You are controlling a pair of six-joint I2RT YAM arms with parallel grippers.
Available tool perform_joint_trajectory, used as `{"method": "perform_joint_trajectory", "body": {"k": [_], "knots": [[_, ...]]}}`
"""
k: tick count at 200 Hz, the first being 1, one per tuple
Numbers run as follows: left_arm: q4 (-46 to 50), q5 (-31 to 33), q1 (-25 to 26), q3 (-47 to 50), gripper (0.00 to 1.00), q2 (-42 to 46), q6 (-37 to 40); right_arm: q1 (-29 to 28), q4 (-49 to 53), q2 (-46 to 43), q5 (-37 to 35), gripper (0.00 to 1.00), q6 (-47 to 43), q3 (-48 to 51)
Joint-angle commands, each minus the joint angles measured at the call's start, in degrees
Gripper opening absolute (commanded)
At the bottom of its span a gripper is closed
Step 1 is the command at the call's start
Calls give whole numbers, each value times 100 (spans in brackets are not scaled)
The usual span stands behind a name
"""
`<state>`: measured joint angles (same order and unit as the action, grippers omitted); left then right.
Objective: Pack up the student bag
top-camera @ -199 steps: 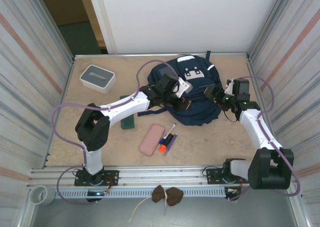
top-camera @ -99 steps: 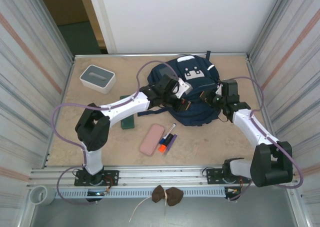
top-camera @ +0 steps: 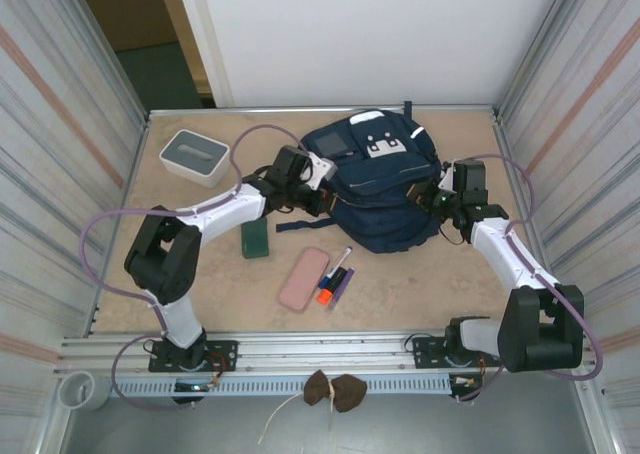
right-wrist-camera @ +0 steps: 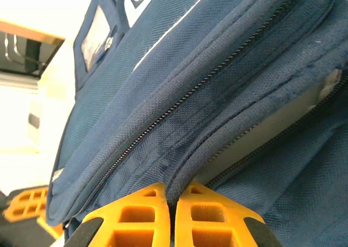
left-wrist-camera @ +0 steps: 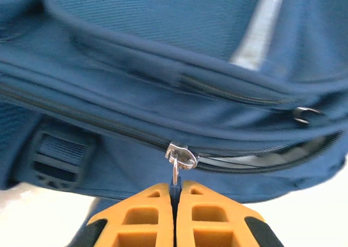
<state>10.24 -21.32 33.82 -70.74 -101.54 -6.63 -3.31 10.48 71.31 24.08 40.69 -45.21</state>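
Pinching the zip pull (left-wrist-camera: 179, 155) between clenched jaws, the left gripper (left-wrist-camera: 175, 190) was placed to draw the zip along the bag (top-camera: 378, 184), which lay by the table's (top-camera: 420, 284) far edge, right of centre. The right gripper (right-wrist-camera: 169, 195) was clamped on a seam fold (right-wrist-camera: 185, 176), probably to brace the fabric. The bag's inside was hidden; a pale strip (right-wrist-camera: 261, 131) in the gap could not be identified.

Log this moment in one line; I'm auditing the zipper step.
left gripper: shut on zipper pull | right gripper: shut on student bag | zipper: partly open | pink case: on table
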Motion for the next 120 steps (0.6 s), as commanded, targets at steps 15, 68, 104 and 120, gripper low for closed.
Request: {"method": "perform_joint_trajectory", "body": {"k": [15,68,104,120], "knots": [[312,931,-489,-411,0,-354,74,-8,-209,19,-166,0,-96,-198],[542,1632,-517,-989,11,-761,17,-637,-710,144,-379,0,502,-198],[4,1485,-517,246,43,517,-306,-925,-1263,-113,-1013,0,1124,-21],[-241,1406,-517,922,50,1192,-527,-1090,-1449,-152,-1268,0,1271,-90]]}}
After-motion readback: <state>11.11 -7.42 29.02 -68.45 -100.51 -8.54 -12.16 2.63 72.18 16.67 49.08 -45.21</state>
